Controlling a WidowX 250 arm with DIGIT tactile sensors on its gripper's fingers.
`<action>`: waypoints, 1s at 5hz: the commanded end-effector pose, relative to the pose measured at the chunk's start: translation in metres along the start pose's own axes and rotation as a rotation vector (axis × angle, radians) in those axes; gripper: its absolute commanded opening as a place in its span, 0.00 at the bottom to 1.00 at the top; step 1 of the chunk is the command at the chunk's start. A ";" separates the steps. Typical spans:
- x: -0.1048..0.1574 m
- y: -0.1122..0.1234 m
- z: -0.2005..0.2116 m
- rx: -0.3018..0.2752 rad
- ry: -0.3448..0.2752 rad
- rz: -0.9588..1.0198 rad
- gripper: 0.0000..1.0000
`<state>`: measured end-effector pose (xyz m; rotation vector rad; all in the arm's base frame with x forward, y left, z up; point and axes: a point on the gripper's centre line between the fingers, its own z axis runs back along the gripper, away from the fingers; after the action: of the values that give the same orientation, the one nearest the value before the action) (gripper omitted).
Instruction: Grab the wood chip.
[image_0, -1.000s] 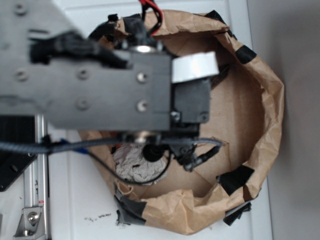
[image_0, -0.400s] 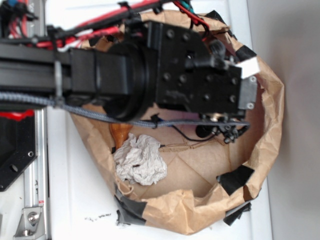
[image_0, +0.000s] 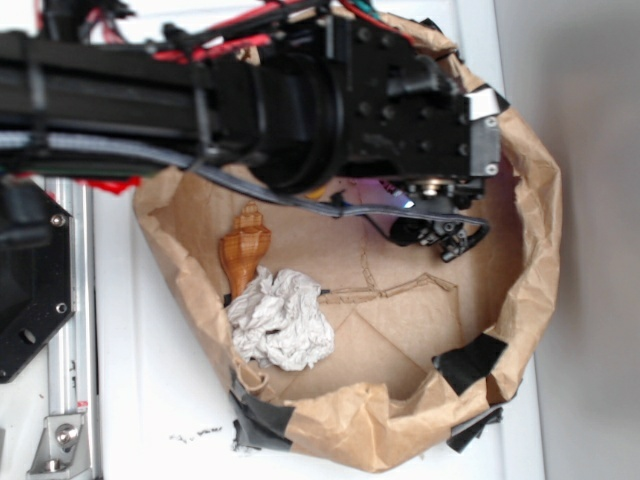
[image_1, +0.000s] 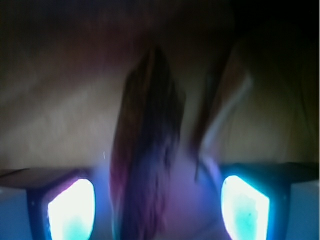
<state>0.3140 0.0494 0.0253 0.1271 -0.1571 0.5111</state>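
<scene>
Wrist view: hand open, lit fingers straddling the dark wood chip just ahead between them; approach stage, next likely descend and close.

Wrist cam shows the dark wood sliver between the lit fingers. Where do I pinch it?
Pinch the dark brown elongated wood chip across its narrow width, at mid-length. It runs lengthwise up the wrist view, blurred, between the glowing fingertips of the open gripper. Come straight on, jaws either side of its long edges.
</scene>
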 end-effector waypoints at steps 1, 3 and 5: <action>0.017 0.020 0.006 -0.040 -0.049 -0.012 0.44; 0.007 0.021 0.007 -0.007 -0.044 -0.035 0.00; 0.001 0.018 0.005 0.018 -0.047 -0.069 0.00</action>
<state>0.3054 0.0595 0.0223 0.1625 -0.1689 0.4439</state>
